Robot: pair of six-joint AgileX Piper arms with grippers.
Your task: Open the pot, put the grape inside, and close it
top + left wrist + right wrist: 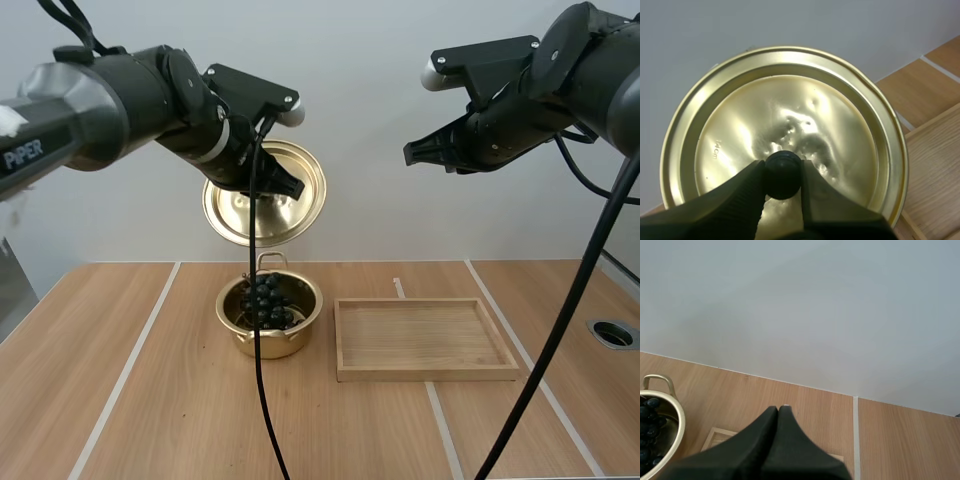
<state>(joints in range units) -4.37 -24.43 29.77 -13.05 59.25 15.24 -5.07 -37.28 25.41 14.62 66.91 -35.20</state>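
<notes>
The bunch of grapes (268, 298) is seen in the open pot (290, 342). The lid (740, 125), stamped "14cm", is held tilted above it by its knob (783, 176), which is pinched in the left pincer (783, 169), presumably for closing. The right pincer (778, 412) is pressed together on nothing and raised aside over the wooden tray (425, 338); "PIPER" is printed on the left arm (80, 115).

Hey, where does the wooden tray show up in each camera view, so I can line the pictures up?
High view: the wooden tray lies flat, right of the pot and apart from it.
Left wrist view: its rim runs past the edge of the gripped lid.
Right wrist view: one corner lies between the pot and the shut right end effector.
Shared landmark: the pale seams across the table.
</notes>
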